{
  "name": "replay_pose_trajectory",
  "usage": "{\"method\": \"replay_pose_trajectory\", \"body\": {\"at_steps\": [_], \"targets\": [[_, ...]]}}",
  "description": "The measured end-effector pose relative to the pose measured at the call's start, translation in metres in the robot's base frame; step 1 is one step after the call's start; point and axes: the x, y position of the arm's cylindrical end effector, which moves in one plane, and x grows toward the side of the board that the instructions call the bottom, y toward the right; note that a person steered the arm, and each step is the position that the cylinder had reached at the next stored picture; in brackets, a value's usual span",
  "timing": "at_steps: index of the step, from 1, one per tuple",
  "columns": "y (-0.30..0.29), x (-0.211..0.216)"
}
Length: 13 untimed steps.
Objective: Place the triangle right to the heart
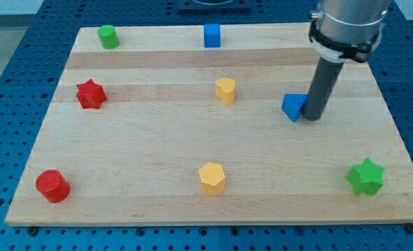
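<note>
A blue triangle block (292, 107) lies right of the board's middle. A yellow heart block (225, 90) stands to its left, near the board's middle, a little higher in the view. My tip (312, 117) rests on the board directly against the triangle's right side. The dark rod rises from there to the arm's grey collar at the view's top right.
On the wooden board (158, 146): a green cylinder (108, 36) at top left, a blue cube (212, 35) at top middle, a red star (91, 94) at left, a red cylinder (52, 185) at bottom left, a yellow hexagon (212, 178) at bottom middle, a green star (365, 176) at bottom right.
</note>
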Motion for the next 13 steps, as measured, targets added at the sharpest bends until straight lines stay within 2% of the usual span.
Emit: {"method": "replay_pose_trajectory", "body": {"at_steps": [4, 10, 13], "targets": [[-0.052, -0.011], [-0.042, -0.032], [-0.068, -0.034]]}}
